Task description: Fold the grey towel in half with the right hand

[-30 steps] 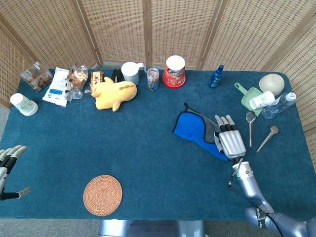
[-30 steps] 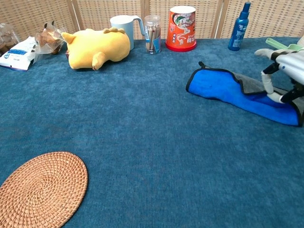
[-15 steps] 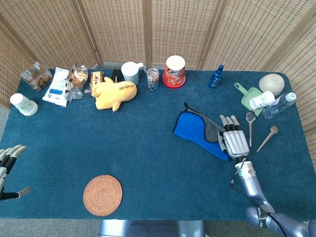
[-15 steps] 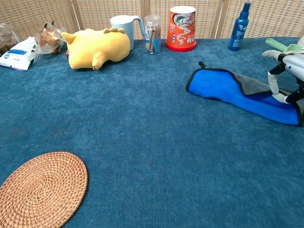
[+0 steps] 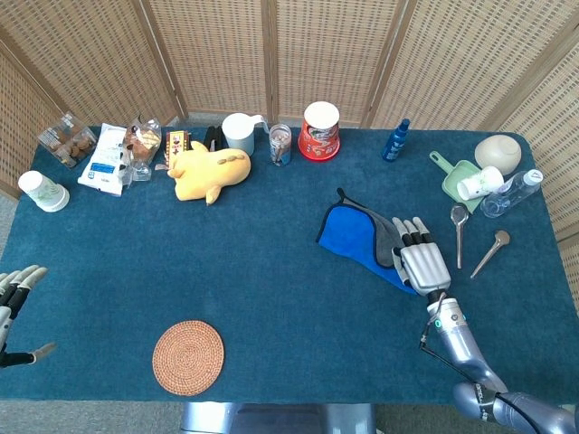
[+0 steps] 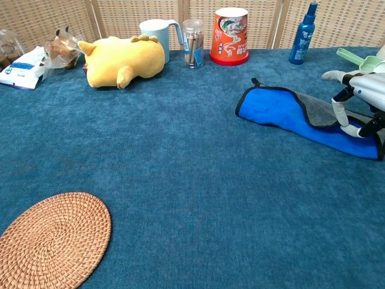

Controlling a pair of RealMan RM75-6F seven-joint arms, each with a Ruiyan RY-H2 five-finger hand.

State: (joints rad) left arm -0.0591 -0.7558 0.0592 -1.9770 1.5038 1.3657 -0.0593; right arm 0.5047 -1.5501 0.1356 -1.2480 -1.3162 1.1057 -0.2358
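Observation:
The towel [image 5: 357, 233] lies right of the table's middle, folded over so its blue side faces up, with a strip of grey showing along its right part [image 6: 322, 111]. My right hand [image 5: 421, 258] lies flat on the towel's right end, fingers stretched toward the far side. In the chest view the right hand [image 6: 356, 99] arches over that end with its fingertips touching the cloth. It grips nothing. My left hand [image 5: 14, 294] hangs at the table's near left edge, fingers apart and empty.
Two spoons [image 5: 459, 231] [image 5: 493, 249] lie just right of my right hand. Behind them are a green scoop [image 5: 452, 179] and a clear bottle [image 5: 511, 192]. A yellow plush [image 5: 213, 172], cups and a red tub [image 5: 319, 131] line the far side. A woven coaster [image 5: 187, 357] sits near front left.
My right hand shifted slightly right on the towel's end, then came back left. The towel stays folded in place. The left hand has not moved.

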